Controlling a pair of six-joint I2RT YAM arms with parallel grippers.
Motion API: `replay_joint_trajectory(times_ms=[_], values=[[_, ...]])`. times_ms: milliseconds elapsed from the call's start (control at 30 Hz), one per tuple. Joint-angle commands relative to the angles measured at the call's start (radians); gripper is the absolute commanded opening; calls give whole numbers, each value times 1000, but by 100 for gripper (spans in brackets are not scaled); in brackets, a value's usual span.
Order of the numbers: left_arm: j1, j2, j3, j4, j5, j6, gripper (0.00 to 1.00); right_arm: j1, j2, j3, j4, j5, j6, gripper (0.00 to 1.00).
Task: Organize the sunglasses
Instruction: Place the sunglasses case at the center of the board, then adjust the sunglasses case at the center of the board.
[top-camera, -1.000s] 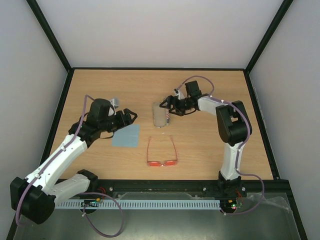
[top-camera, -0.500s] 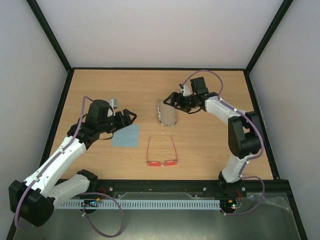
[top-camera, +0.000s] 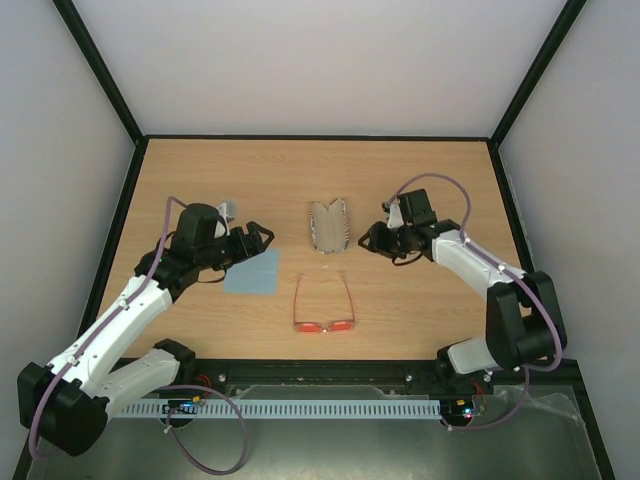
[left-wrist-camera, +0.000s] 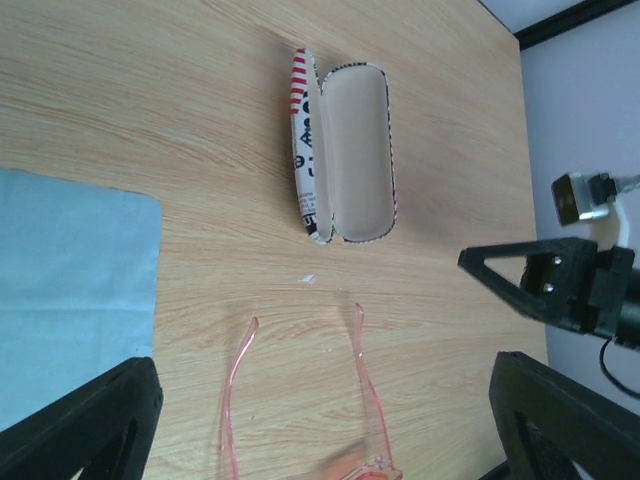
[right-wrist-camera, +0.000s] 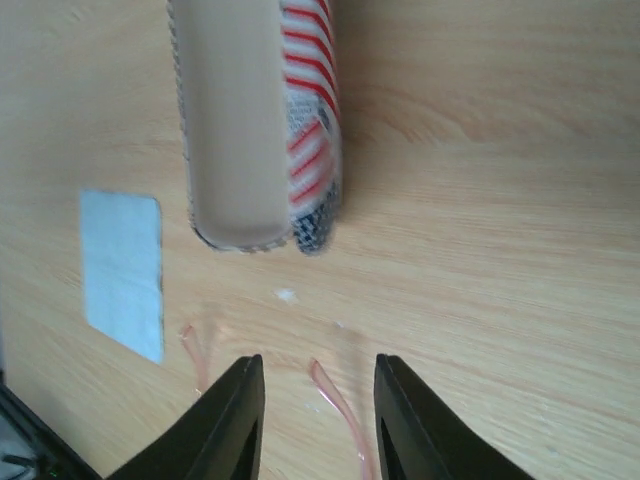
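Right end effector (top-camera: 376, 241) backed off, fingers apart, holding nothing.
I see the case (top-camera: 328, 227) now lies open, ready for the sunglasses (top-camera: 324, 306).

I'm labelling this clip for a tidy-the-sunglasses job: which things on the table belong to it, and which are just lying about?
Part of the job:
- sunglasses, lying unfolded
- case, open, probably where they go

Just lying about:
- cloth, light blue, lying flat; possibly unused, though I can't be sure
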Motion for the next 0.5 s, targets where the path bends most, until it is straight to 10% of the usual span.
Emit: replay_joint_trajectory(times_ms=[0,467], values=[[4,-9,-12,-9,-10,0,98,19,-37,-84,-34,32,15,30],[14,11,-15,-14,-26,13,99,127,241,111,-73,147,12,22]])
